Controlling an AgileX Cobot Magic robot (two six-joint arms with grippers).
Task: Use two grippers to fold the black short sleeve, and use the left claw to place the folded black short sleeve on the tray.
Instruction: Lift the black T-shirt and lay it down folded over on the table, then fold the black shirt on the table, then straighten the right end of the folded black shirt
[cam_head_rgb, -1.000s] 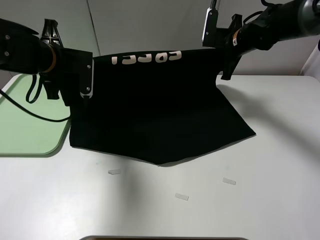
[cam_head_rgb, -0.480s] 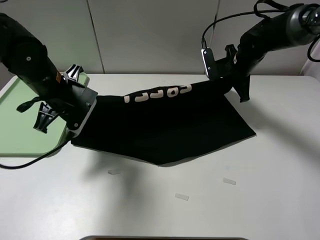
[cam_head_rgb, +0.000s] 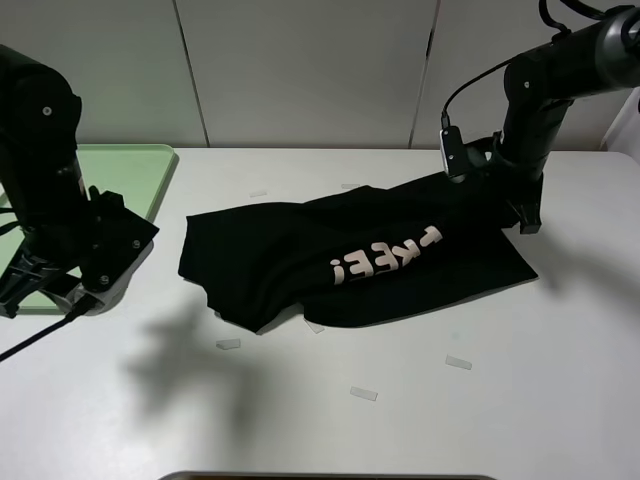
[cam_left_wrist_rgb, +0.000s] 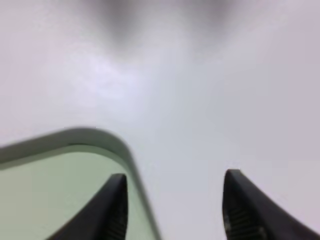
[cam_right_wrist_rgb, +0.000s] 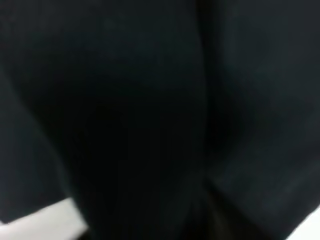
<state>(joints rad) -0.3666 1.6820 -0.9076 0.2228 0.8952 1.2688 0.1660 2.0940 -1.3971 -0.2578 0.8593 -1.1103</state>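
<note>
Jaws of the left gripper (cam_left_wrist_rgb: 172, 185) hung parted and empty by the tray (cam_left_wrist_rgb: 95, 134), so the black short sleeve (cam_head_rgb: 290, 250) lay free, doubled on the bench (cam_head_rgb: 400, 420); the right gripper's (cam_head_rgb: 526, 212) jaws were hidden against the cloth, so their state couldn't be told.

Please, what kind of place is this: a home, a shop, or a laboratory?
Most likely a robotics laboratory or test bench. Two black robot arms work over a bare white table, small tape marks lie on it, and plain pale wall panels stand behind.

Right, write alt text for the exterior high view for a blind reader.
A black T-shirt lies crumpled on a white table, pale letters showing. The left gripper hangs by the green tray, the right gripper at the shirt.
</note>
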